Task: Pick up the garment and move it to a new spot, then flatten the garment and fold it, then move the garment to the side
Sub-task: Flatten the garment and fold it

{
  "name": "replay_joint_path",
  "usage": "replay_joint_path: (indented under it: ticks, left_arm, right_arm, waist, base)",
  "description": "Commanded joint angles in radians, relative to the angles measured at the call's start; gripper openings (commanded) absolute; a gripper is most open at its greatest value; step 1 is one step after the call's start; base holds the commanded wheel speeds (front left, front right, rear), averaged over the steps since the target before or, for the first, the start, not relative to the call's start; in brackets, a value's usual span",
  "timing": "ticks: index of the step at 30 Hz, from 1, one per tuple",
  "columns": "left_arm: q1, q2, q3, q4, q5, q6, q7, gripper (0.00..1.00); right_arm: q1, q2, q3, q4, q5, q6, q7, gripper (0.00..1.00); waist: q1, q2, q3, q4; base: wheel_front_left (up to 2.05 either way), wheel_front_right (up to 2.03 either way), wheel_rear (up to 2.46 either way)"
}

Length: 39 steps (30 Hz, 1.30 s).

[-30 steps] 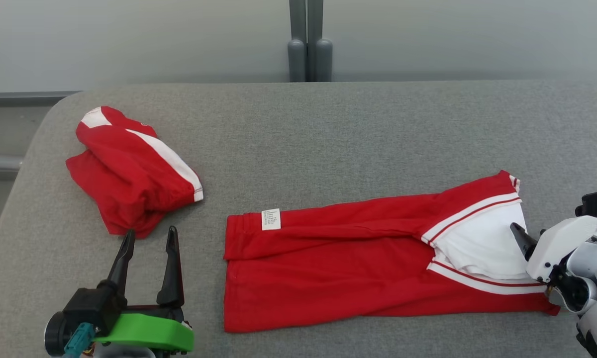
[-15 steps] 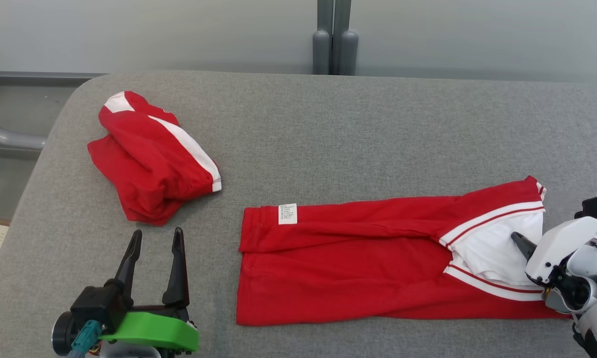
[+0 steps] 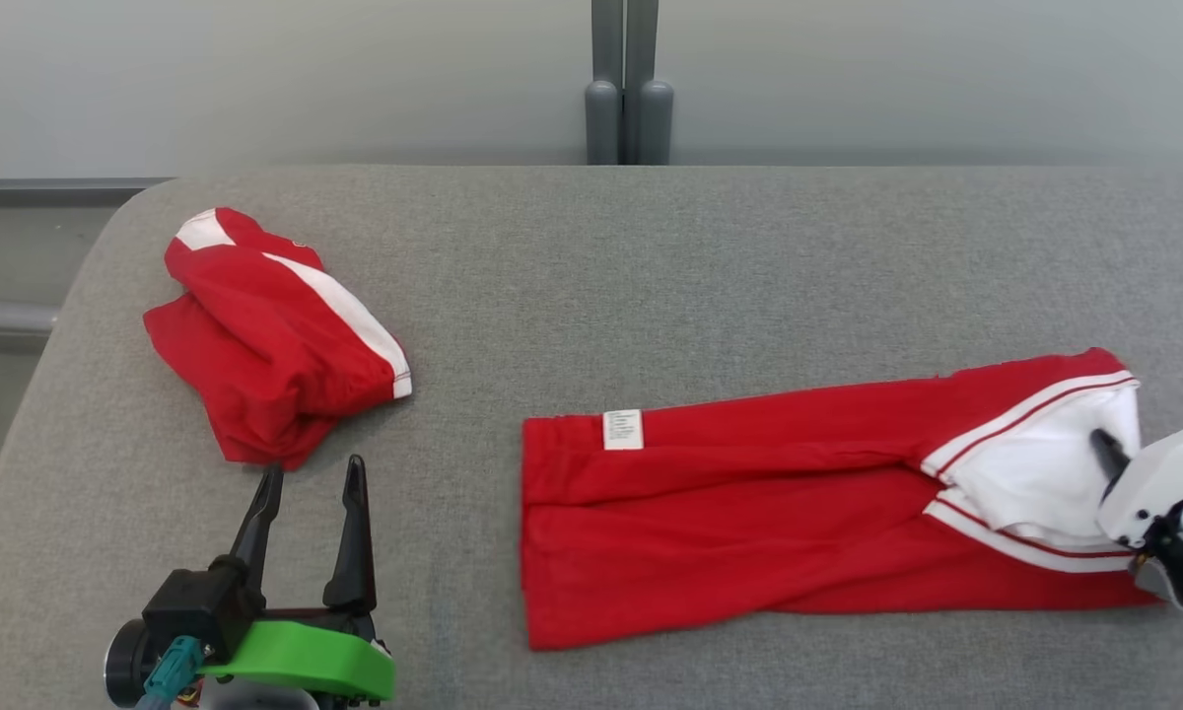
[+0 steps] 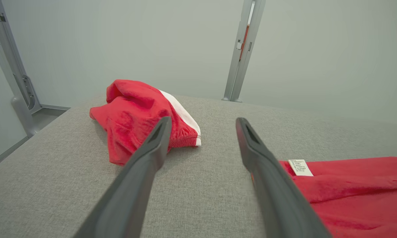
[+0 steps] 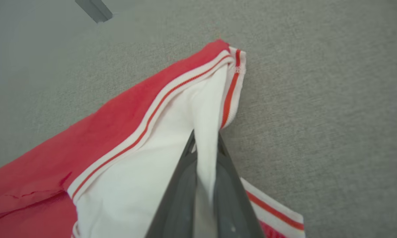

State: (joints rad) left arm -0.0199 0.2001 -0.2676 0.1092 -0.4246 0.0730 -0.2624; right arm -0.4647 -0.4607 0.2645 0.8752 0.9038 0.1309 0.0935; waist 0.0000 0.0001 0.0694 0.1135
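Garment (image 3: 730, 523): red, white-striped end, flat lower right; right fingers (image 5: 177, 205) pinch white fold, left fingers (image 3: 355, 537) spread; tabletop (image 3: 700, 276) open centre.

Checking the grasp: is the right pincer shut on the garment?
Shut: the right pincer is closed on a raised white fold of the garment.

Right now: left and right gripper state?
Left gripper: open, empty.
Right gripper: shut on the laid-out garment, white end.
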Motion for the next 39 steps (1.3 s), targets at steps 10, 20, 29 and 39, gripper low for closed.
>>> replay_joint_path:
  ticks: [10, 20, 29, 39]
  left_arm:
    - [0.017, -0.003, -0.002, 0.010, -0.011, 0.000, -0.003, 1.00]
    - [0.032, -0.009, -0.001, 0.028, -0.025, 0.002, -0.003, 1.00]
    - [0.004, -0.009, -0.017, 0.050, -0.027, -0.010, 0.007, 1.00]
    - [-0.053, -0.028, -0.052, 0.090, -0.021, -0.030, 0.010, 1.00]
  right_arm:
    - [-0.053, -0.081, 0.024, -0.021, -0.022, 0.000, -0.063, 0.00]
    - [-0.010, -0.031, 0.098, -0.265, -0.086, 0.000, -0.035, 0.00]
    - [0.093, 0.084, 0.139, -0.455, -0.147, 0.000, 0.072, 0.00]
    - [0.159, 0.216, 0.104, -0.482, -0.210, 0.000, 0.106, 0.00]
  waist:
    - [0.0000, -0.0001, -0.045, -0.062]
    - [0.0000, -0.0001, -0.094, -0.034]
    - [0.0000, -0.0001, -0.094, 0.082]
    - [0.0000, -0.0001, -0.078, 0.177]
  base:
    - [0.00, 0.00, 0.00]
    - [0.00, 0.00, 0.00]
    - [0.00, 0.00, 0.00]
    - [0.00, 0.00, 0.00]
